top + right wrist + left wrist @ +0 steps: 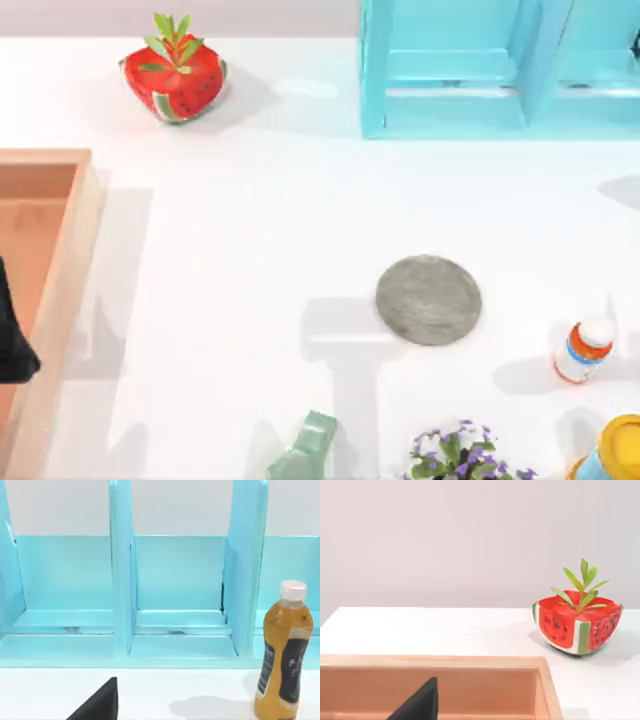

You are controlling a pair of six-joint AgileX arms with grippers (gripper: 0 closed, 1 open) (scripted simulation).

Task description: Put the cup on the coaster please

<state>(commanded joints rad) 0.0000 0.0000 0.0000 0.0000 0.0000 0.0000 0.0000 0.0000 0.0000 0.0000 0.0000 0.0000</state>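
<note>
White table (250, 250) holds coaster (429, 299), right of centre.

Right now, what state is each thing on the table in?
coaster: flat, nothing on it
watermelon planter: upright
pill bottle: capped
juice bottle: upright, capped
left gripper: parked over wooden tray
right gripper: facing blue shelf

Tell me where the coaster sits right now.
In the top view the coaster lies flat right of centre, left of the small orange-labelled bottle and above the purple flowers.
</note>
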